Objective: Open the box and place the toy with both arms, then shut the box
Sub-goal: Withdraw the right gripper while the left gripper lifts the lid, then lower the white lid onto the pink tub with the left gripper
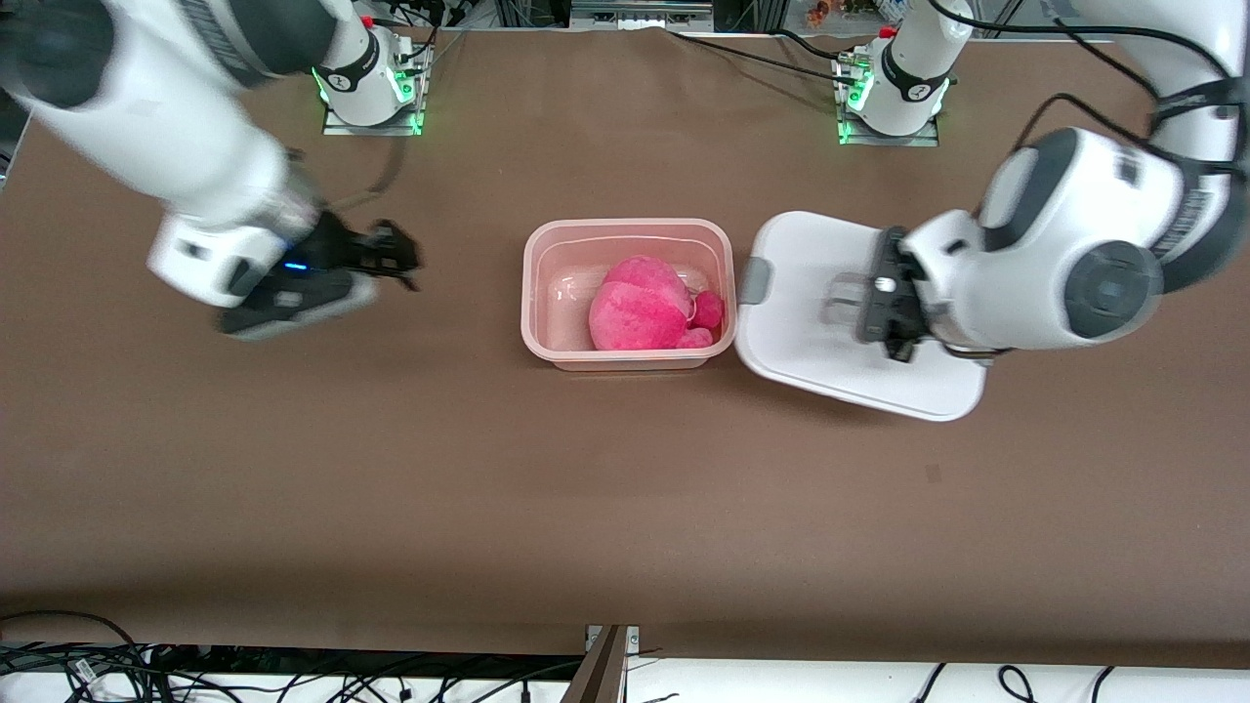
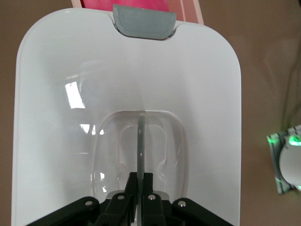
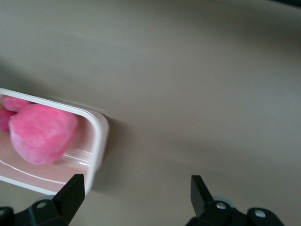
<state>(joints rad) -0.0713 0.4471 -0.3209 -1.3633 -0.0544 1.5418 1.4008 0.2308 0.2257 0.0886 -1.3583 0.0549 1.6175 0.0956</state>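
Start with the table point(image 1: 625, 508), which gives you your bearings: take the box point(image 1: 535, 293) at its middle as the hub of a clock seen from the front camera. The box stands uncovered, so you have a clear drop for the lid.

At three o'clock from the box, the lid point(image 1: 811, 361) is carried by its clear centre handle point(image 2: 141, 141), its grey side clip point(image 1: 754, 281) just beside the box's rim. It looks tilted and lifted off the table rather than resting, judging by the shadow under its near edge.

The toy point(image 1: 645, 305) already lies inside the box, toward the three o'clock end, so placing looks done and only the closing remains.

Your left gripper point(image 2: 139, 188) has its jaws pinched tight on the handle's thin rib, which is why the lid hangs level enough to steer.

Your right gripper point(image 3: 136, 190) is over bare table at nine o'clock from the box, jaws spread wide and holding nothing; it is drawing quickly away from the box, well out of the lid's path.
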